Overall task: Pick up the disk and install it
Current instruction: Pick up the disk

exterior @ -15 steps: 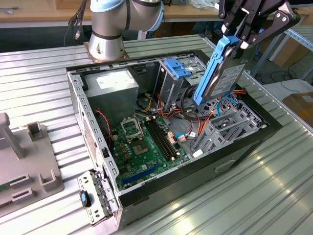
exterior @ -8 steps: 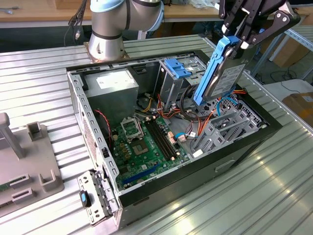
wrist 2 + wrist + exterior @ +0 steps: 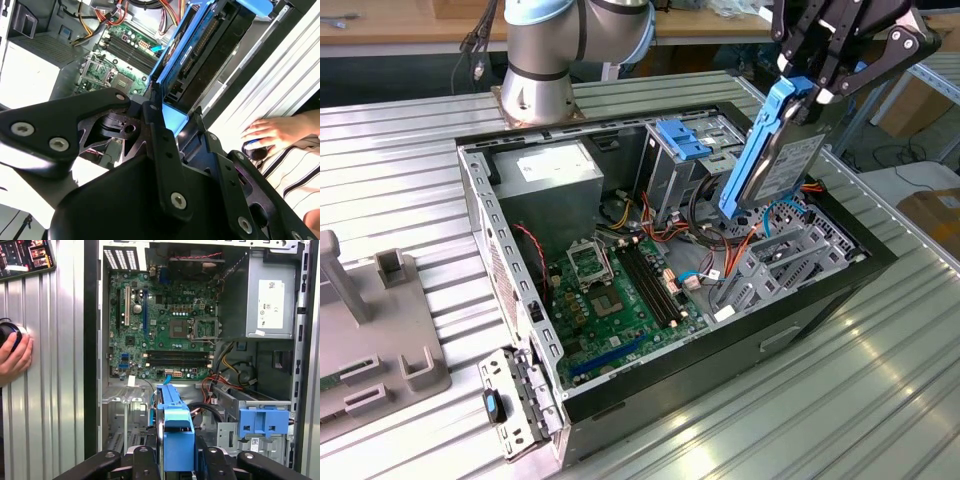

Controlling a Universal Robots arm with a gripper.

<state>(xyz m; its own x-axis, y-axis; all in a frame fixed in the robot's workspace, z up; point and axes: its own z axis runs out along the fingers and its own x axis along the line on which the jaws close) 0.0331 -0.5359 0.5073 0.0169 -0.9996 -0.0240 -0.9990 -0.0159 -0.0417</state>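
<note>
Robotics lab, set up for computer assembly

A silver-grey robot arm base point(image 3: 535, 60) stands on a ribbed aluminium worktop point(image 3: 880, 380) beside an open black desktop computer case point(image 3: 700, 375), its green motherboard point(image 3: 610, 300) laid bare. Above it a black pincer point(image 3: 812, 95) clamps a grey hard disk point(image 3: 775, 160) in a bright blue carrier frame. A grey moulded fixture point(image 3: 380, 340) sits at the exterior view's left and a pale wooden bench point(image 3: 400, 25) runs behind. In the first wrist view a person's hand point(image 3: 15, 357) rests on a black round knob point(image 3: 7, 332).
</note>
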